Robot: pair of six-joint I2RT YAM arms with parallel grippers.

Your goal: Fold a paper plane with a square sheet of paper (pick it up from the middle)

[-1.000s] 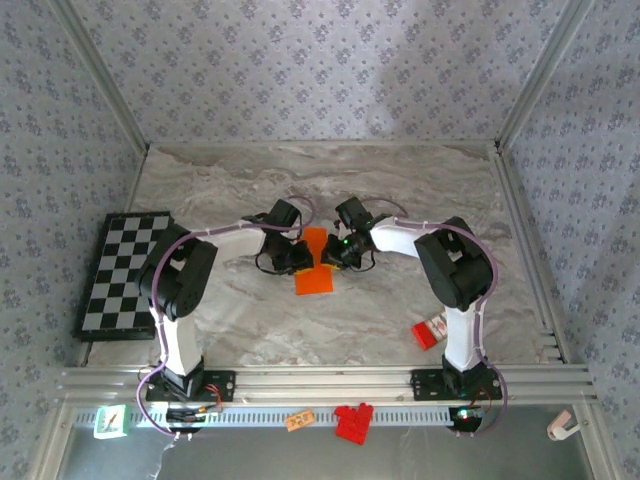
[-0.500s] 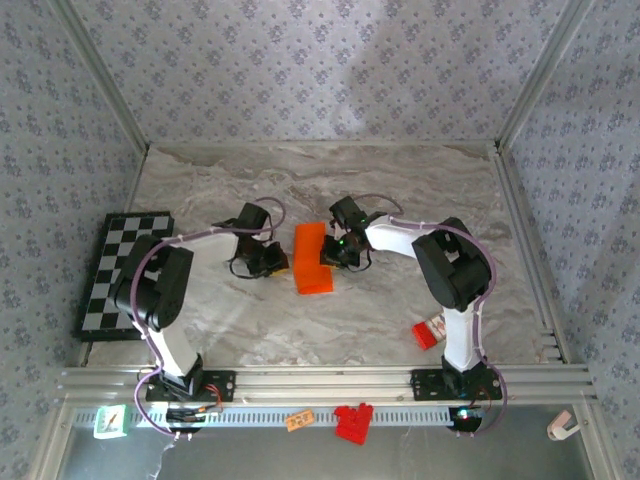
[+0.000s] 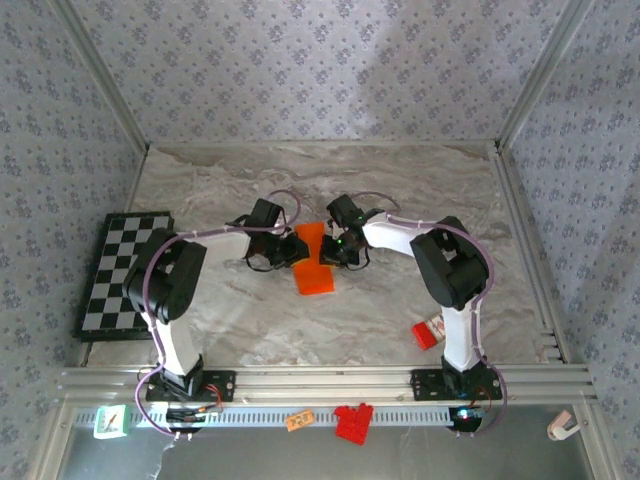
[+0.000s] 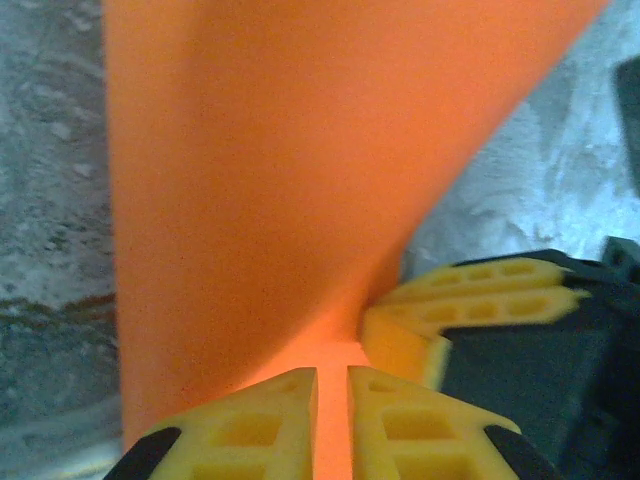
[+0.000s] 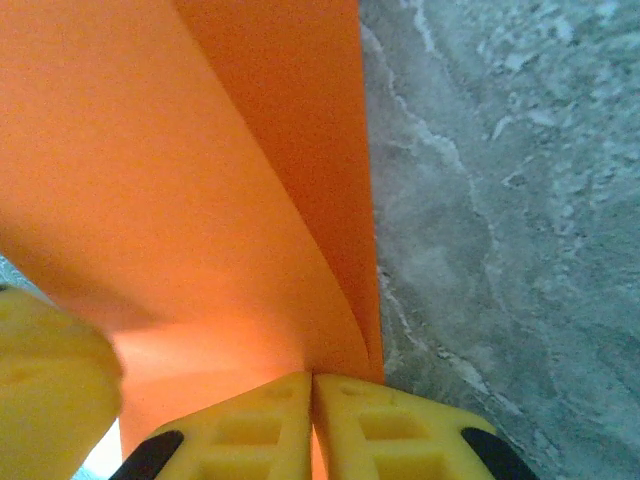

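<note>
top external: the square sheet of paper (image 3: 317,277) is a folded strip, no dart yet; left jaws at its 9 o'clock, right jaws at 3 o'clock, only the right pinching it.

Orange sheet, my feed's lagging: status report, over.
Left gripper slightly open over the orange sheet. Right gripper shut on it. Red-and-white box lies well apart.

Two white-and-black arms, yellow-tipped.
Along left arm (image 3: 178,340) at 7 o'clock and right arm (image 3: 462,335) at 5 o'clock: white rounded links, bulky black joint housings, thin purple cable (image 3: 147,272) looped beside each, flat black base plates (image 3: 190,383); tiny green light (image 3: 343,241) on the right wrist near centre. On left gripper (image 4: 332,395) and right gripper (image 5: 311,400): bright yellow moulded fingers (image 4: 262,425) with rectangular recesses, black mounts behind.
</note>
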